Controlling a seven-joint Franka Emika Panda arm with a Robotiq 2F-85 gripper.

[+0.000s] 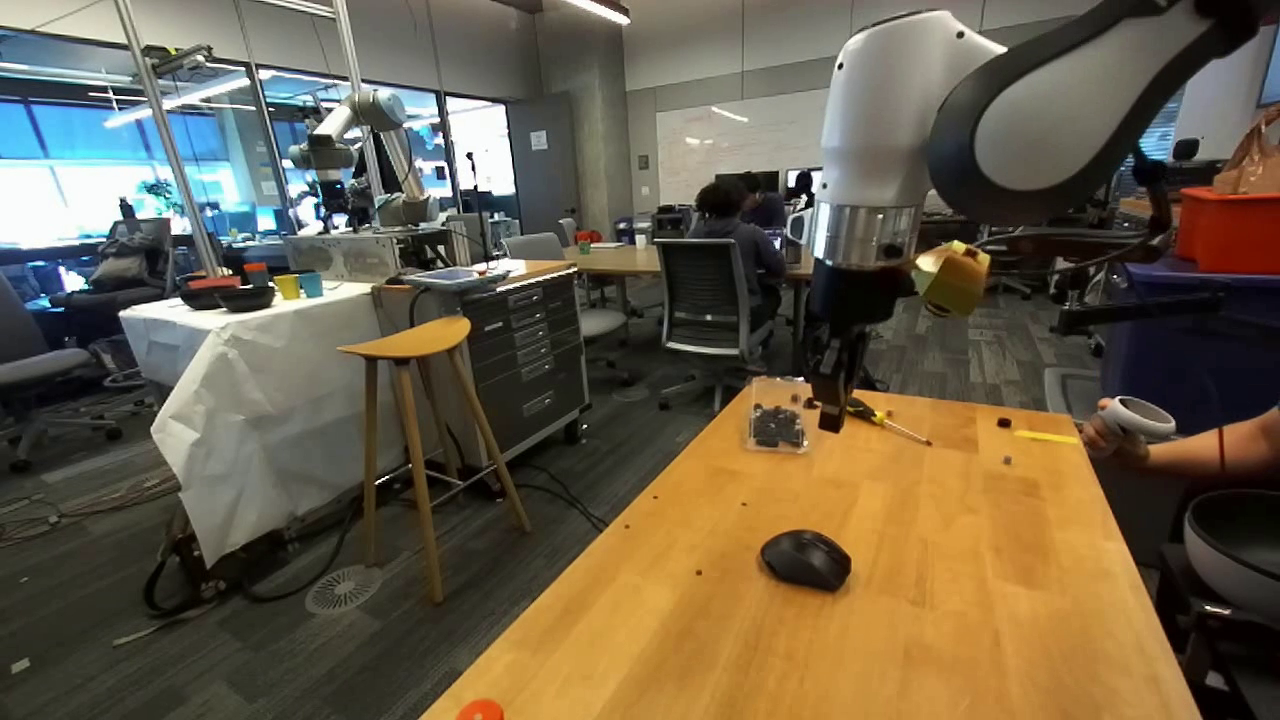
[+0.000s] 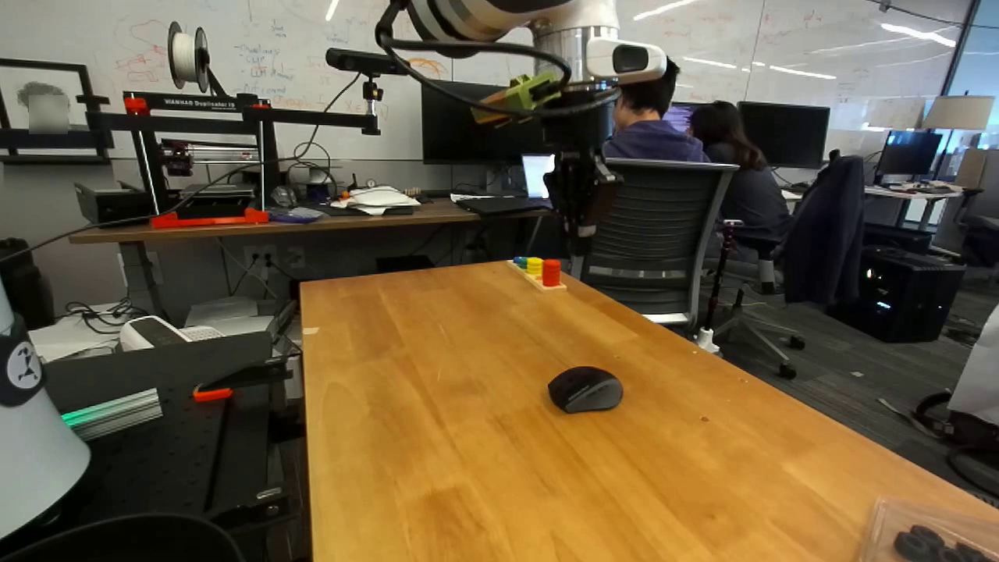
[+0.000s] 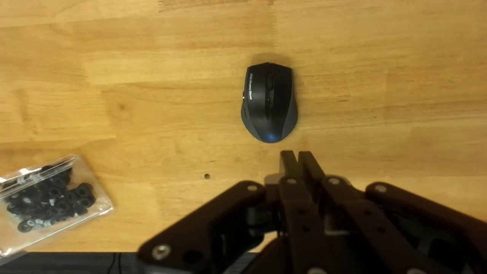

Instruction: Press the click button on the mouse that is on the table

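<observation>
The black mouse [image 1: 806, 560] lies on the honey-coloured wooden table [image 1: 900, 650]. It also shows in an exterior view [image 2: 585, 390] and in the wrist view [image 3: 269, 102], where its buttons and scroll wheel point to the top of the picture and a blue glint shows on its rear. My gripper [image 3: 297, 153] points down, with its two fingertips almost together and nothing between them. In the wrist view the tips appear just below the mouse's rear end. In both exterior views the gripper [image 1: 832, 412] [image 2: 579, 232] hangs in the air, well above the table and apart from the mouse.
A clear bag or box of small black parts [image 1: 778, 427] [image 3: 53, 201] lies at the table's edge. A screwdriver [image 1: 888, 420], small dark bits [image 1: 1004, 422] and a yellow strip [image 1: 1045, 437] lie beyond. A toy with coloured discs [image 2: 538, 271] stands at a corner. A person's hand holds a controller [image 1: 1140, 418].
</observation>
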